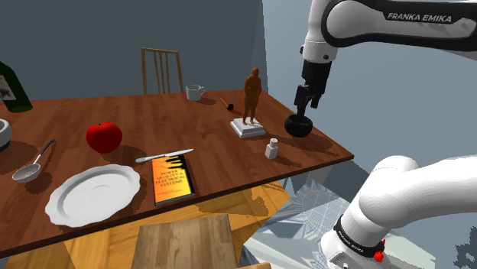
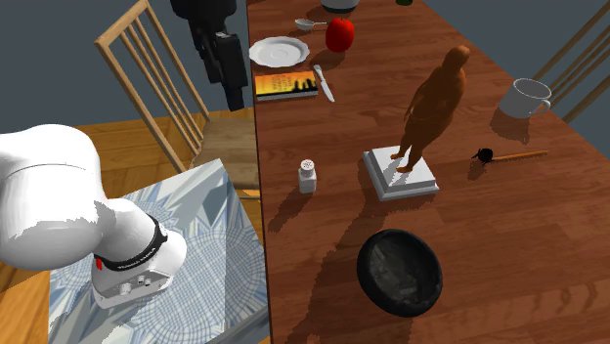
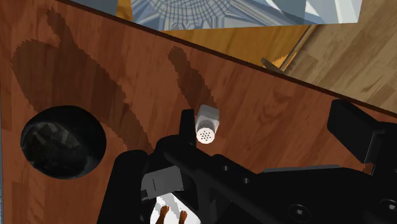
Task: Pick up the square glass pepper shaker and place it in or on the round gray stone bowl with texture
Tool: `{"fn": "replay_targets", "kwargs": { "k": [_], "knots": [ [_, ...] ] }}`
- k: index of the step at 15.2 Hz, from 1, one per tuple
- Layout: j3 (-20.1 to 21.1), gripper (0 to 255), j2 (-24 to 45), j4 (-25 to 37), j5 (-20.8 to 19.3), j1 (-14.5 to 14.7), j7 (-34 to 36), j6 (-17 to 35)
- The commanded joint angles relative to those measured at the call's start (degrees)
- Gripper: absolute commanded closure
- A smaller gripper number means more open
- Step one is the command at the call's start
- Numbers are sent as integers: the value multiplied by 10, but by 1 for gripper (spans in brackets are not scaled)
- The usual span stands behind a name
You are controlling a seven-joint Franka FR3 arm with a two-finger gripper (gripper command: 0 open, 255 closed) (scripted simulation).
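A small clear square pepper shaker (image 1: 271,148) with a white perforated top stands upright near the table's edge by the stand (image 2: 308,175). The round dark textured bowl (image 1: 298,125) sits empty close to the table's corner (image 2: 399,272), a short way from the shaker. My black gripper (image 1: 304,99) hangs open well above the table, holding nothing. In the wrist view the shaker (image 3: 207,125) shows far below, just beside one finger (image 3: 186,122), and the bowl (image 3: 62,141) lies off to the side. In the second exterior view the gripper (image 2: 231,90) hovers over the table edge.
A brown figurine (image 1: 251,99) on a white base stands just beyond the shaker. Farther along the wooden table (image 1: 153,122) lie a black-headed brush (image 1: 226,103), a mug (image 1: 194,92), a book (image 1: 172,179), a knife (image 1: 163,156), a plate (image 1: 93,194), an apple (image 1: 103,137) and a spoon (image 1: 30,168). A chair (image 2: 156,78) stands at the side.
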Motion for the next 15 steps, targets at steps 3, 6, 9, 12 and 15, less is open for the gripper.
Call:
{"fn": "replay_targets", "kwargs": {
  "k": [3, 6, 9, 12, 15],
  "knots": [
    [-10, 0, 8, -30, -5, -1, -9, 48],
    [-25, 0, 28, -68, -12, -2, -23, 122],
    [-40, 0, 59, -99, -17, -4, -37, 198],
    [-55, 0, 100, -121, -22, -5, -52, 276],
    [-71, 0, 151, -134, -24, -4, -68, 355]
  ]
}}
